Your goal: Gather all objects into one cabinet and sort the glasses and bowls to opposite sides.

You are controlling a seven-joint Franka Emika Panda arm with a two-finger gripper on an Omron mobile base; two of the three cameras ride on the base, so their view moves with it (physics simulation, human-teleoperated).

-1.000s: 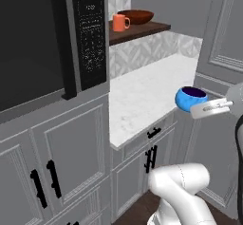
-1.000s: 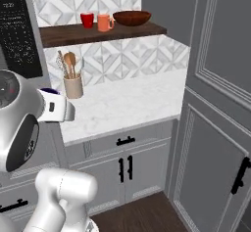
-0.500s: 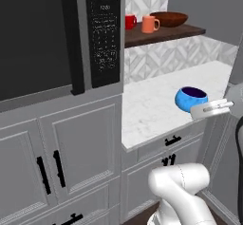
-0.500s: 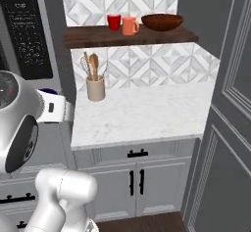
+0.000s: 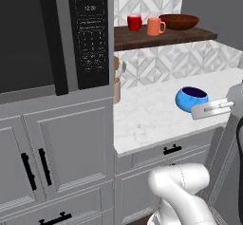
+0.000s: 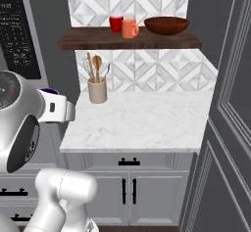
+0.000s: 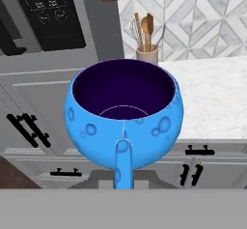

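A black microwave (image 5: 52, 34) is seen built in above grey doors (image 5: 61, 153) with black handles, left of a white marble counter (image 6: 142, 121). A patterned backsplash (image 6: 147, 72) runs behind the counter, and a tall grey panel (image 6: 230, 99) stands at its right end. Above the counter a dark wooden shelf (image 6: 98, 39) is fixed to the wall.

On the shelf a wide brown bowl (image 6: 166, 25) is set toward the right end. Just left of it the orange mug (image 6: 130, 29) is placed, and the red mug (image 6: 116, 23) stands close behind and to the left of that one; whether the two mugs touch cannot be told. The left stretch of the shelf is bare.

A beige crock (image 6: 97, 89) with wooden utensils is stood on the counter at the back left, under the shelf.

The blue mug (image 5: 191, 98) is held in the air in front of the counter, below shelf height, upright with its dark inside showing. In the hand view its handle points down toward the camera. The gripper (image 5: 212, 108) is closed on the handle side of the mug, its fingers pressed together on it, though the tips themselves are hidden by the mug.
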